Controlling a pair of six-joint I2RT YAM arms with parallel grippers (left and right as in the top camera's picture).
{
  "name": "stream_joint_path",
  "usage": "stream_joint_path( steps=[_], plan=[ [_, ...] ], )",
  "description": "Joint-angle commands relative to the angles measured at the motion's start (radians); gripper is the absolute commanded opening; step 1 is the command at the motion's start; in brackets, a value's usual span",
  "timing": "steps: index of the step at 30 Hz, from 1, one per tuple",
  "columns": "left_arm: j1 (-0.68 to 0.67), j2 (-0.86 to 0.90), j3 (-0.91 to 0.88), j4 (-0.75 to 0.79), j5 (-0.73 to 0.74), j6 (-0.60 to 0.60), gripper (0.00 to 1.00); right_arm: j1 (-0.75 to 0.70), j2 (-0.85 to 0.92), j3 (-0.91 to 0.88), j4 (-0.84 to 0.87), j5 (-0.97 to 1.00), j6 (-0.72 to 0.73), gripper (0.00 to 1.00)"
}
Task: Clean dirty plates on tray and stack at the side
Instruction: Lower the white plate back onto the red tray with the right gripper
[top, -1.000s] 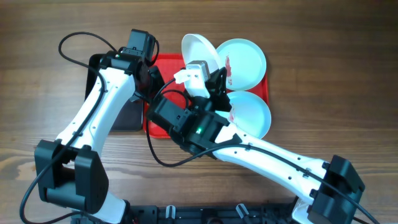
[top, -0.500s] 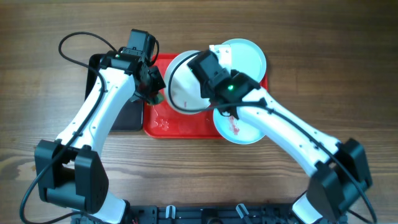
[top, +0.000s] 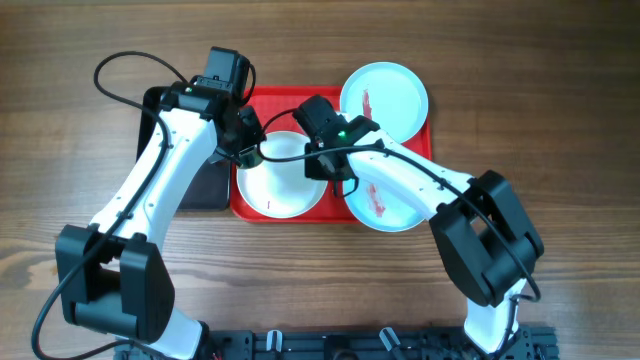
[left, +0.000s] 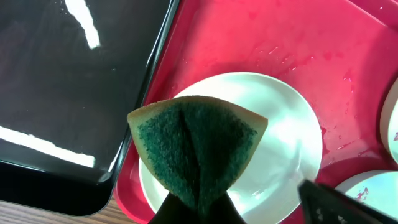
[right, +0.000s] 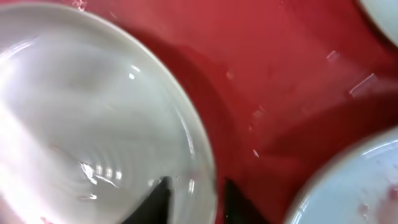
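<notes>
The white plate (top: 278, 178) lies flat on the left part of the red tray (top: 285, 105), with a small red mark on it. My right gripper (top: 326, 167) is opening at its right rim; in the right wrist view its fingers (right: 198, 196) straddle the plate's edge (right: 74, 112). My left gripper (top: 249, 151) is shut on a folded green sponge (left: 196, 143) and holds it over the white plate's left edge (left: 283, 149). Two pale blue plates with red smears sit at the tray's right side, one at the back (top: 384, 95) and one at the front (top: 388, 203).
A smaller black tray (top: 205, 185) lies against the red tray's left side and shows in the left wrist view (left: 62, 81). Wet drops lie on the red tray's floor (left: 267, 37). Wooden table surrounds both trays.
My right arm has swung the white plate from a tilted hold above the tray down flat onto the tray's left part. My left arm with the sponge has barely moved.
</notes>
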Motion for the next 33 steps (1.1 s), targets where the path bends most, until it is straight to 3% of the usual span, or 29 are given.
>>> stream_joint_path(
  steps=[1,5,15,23,33],
  plan=[
    [0.003,-0.006,-0.002,0.0,0.011,0.016,0.04,-0.021,0.006,0.003,0.059,-0.029,-0.148,0.45],
    [0.003,-0.005,-0.002,0.0,0.012,0.016,0.04,-0.053,0.007,0.003,0.162,-0.072,-0.325,0.48],
    [0.003,-0.006,-0.002,0.0,0.012,0.016,0.04,-0.109,0.012,0.003,0.246,-0.142,-0.453,0.48],
    [0.003,-0.005,-0.002,0.0,0.012,0.016,0.04,-0.11,0.071,0.003,0.251,-0.268,-0.452,0.41],
    [0.003,-0.005,-0.002,0.0,0.011,0.016,0.04,-0.109,0.098,0.003,0.236,-0.179,-0.306,0.34]
  ],
)
